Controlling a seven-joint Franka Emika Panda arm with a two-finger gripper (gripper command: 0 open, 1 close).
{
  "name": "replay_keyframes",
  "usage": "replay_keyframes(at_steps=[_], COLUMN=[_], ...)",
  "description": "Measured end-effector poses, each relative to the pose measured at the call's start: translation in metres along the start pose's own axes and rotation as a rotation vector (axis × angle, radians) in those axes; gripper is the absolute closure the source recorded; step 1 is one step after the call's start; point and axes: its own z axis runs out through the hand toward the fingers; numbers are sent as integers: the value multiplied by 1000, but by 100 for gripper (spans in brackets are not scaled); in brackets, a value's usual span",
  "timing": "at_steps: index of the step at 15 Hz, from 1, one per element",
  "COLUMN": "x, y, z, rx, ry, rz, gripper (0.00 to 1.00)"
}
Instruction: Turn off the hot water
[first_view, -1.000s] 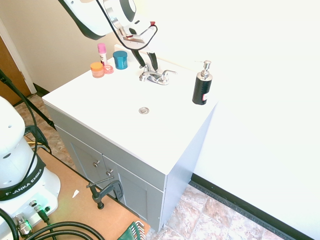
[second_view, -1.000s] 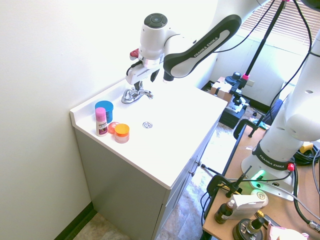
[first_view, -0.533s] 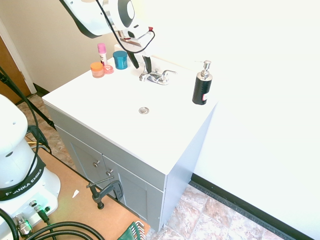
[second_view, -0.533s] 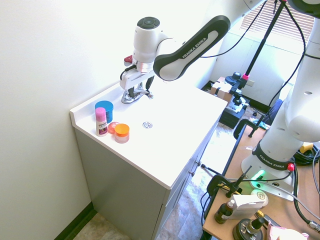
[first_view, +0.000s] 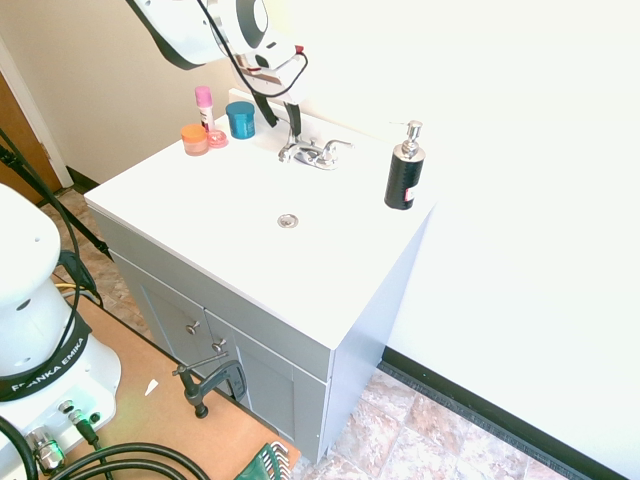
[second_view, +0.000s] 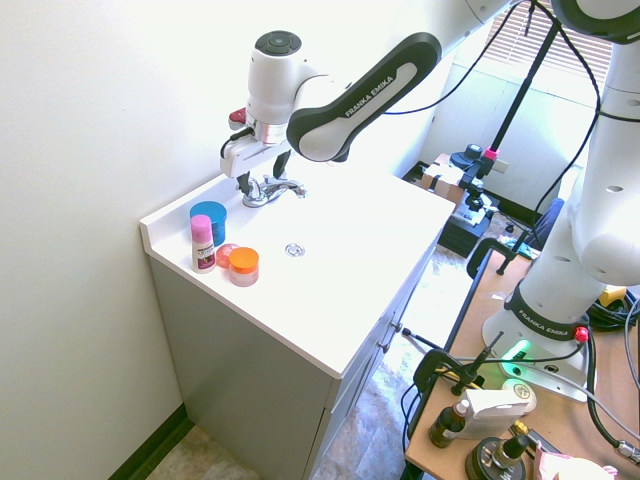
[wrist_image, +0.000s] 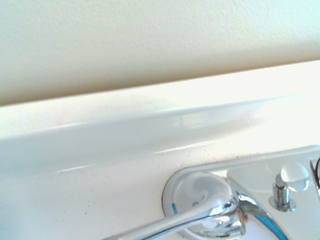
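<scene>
The chrome faucet stands at the back of the white vanity top. The hot water lever is its left handle, on the side nearer the jars, also seen as the hot water lever. The wrist view shows this lever close up, reaching out sideways from its round base below the backsplash. My gripper hangs open just above and behind the lever, with its dark fingers pointing down and holding nothing. The second exterior view has the gripper right over the faucet's wall side.
A blue jar, a pink-capped bottle and an orange-lidded jar stand left of the faucet. A black soap dispenser stands to its right. The drain lies in front. The wall rises right behind.
My gripper has shifted from over the faucet's middle toward the jar side and the wall, rising slightly. It stays open. Whether the lever turned cannot be told.
</scene>
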Motion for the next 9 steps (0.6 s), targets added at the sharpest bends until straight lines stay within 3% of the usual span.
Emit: replay_keyframes(at_steps=[6, 9], x=[36, 32], y=[44, 87], z=[-24, -33], rx=[-17, -27], ry=[-73, -218], rz=[43, 41], gripper=[0, 0])
